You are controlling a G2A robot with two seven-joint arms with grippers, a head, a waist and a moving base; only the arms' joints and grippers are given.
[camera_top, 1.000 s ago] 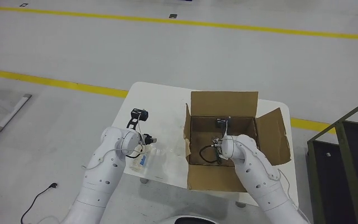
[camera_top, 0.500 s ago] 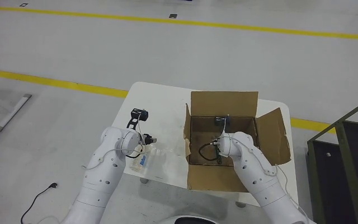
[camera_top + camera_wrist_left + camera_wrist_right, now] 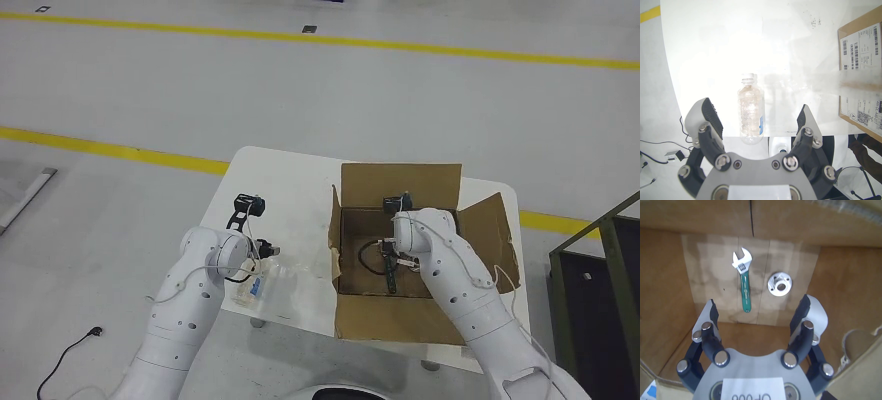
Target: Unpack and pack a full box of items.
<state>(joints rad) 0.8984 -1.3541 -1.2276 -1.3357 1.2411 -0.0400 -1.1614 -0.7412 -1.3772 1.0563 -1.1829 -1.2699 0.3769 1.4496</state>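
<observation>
The right gripper (image 3: pixel 759 304) hung wide open in the box (image 3: pixel 668 275). The wrench (image 3: pixel 743 283) lay flat on the floor just ahead of it, long axis crossing the finger line, handle end nearer. The left gripper (image 3: pixel 755 109), also wide, hung over the bottle (image 3: pixel 751 106) on the table (image 3: pixel 715 47).

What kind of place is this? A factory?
Probably a warehouse or workshop hall: a wide grey floor marked with yellow lines, a white table, and an open cardboard box with a wrench inside.
</observation>
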